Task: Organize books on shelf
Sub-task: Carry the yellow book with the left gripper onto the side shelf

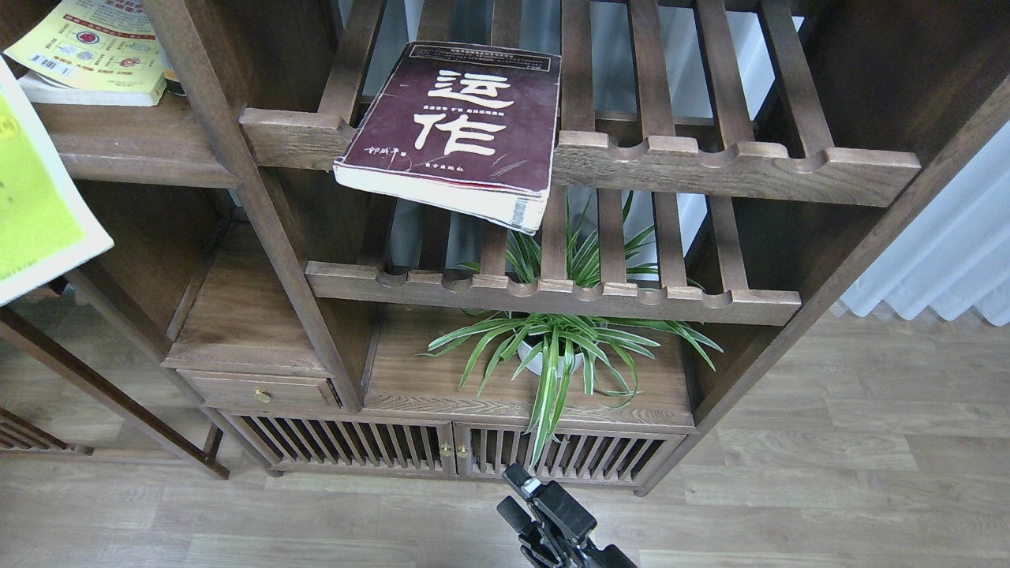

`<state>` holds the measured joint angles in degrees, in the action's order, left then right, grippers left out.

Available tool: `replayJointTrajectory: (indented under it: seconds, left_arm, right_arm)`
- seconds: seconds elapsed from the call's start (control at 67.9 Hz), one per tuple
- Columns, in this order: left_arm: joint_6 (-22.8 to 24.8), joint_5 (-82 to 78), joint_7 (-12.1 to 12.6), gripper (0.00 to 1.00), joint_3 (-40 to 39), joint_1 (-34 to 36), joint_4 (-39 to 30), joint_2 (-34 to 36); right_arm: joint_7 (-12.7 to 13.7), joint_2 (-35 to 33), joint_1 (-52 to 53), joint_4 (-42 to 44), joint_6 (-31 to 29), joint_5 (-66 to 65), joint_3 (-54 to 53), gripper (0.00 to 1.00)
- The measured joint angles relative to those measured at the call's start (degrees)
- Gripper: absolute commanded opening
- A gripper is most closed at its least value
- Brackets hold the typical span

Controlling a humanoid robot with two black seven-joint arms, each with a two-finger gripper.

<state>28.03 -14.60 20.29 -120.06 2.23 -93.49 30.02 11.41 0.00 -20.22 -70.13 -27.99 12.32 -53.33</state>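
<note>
Oddly, the maroon book (454,130) lies flat, overhanging a slatted rack (734,170), right of the shelf (126,138) holding the yellow-green book (99,51); below it, one end effector (525,497), side and opening unclear.

Maroon book (454,122) has big white characters and cream page edges. Thin book (35,205) is bright yellow-green. Shelf (118,130) is dark brown, plant (564,355) striped green-and-white, and my end effector (521,493) is plain black.
</note>
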Motion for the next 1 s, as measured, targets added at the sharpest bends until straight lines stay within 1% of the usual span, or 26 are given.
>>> replayJointTrajectory:
  seconds: [0.118, 0.265, 0.486, 0.501, 0.574, 0.883, 1.001]
  left_arm:
    - [0.0, -5.7, 0.0, 0.09, 0.4, 7.0, 2.8, 0.2]
    - [0.0, -11.2, 0.0, 0.08, 1.6, 13.9, 7.0, 0.1]
    - [0.0, -15.9, -0.1, 0.08, 5.9, 23.3, 12.9, 0.0]
    - [0.0, -16.9, -0.2, 0.08, 6.9, 25.2, 13.9, 0.0]
    - [0.0, -18.1, -0.2, 0.08, 7.8, 27.1, 14.8, -0.1]
    - [0.0, -27.1, -0.2, 0.08, 10.4, 38.9, 19.8, 0.1]
    - [0.0, -28.4, -0.3, 0.08, 10.7, 41.0, 21.3, 0.1]
  right_arm:
    - [0.0, 0.0, -0.1, 0.0, 0.0, 0.0, 0.0, 0.82]
    - [-0.1, 0.0, -0.2, 0.0, 0.0, 0.1, 0.0, 0.82]
    - [-0.1, 0.0, -0.2, -0.1, 0.0, 0.1, 0.0, 0.82]
    - [0.0, 0.0, -0.2, -0.1, 0.0, 0.1, 0.1, 0.82]
    - [0.0, 0.0, -0.2, -0.1, 0.0, 0.1, 0.1, 0.82]
    - [-0.1, 0.0, -0.4, -0.5, 0.0, 0.1, 0.0, 0.82]
    - [-0.1, 0.0, -0.4, -0.6, 0.0, 0.1, 0.0, 0.82]
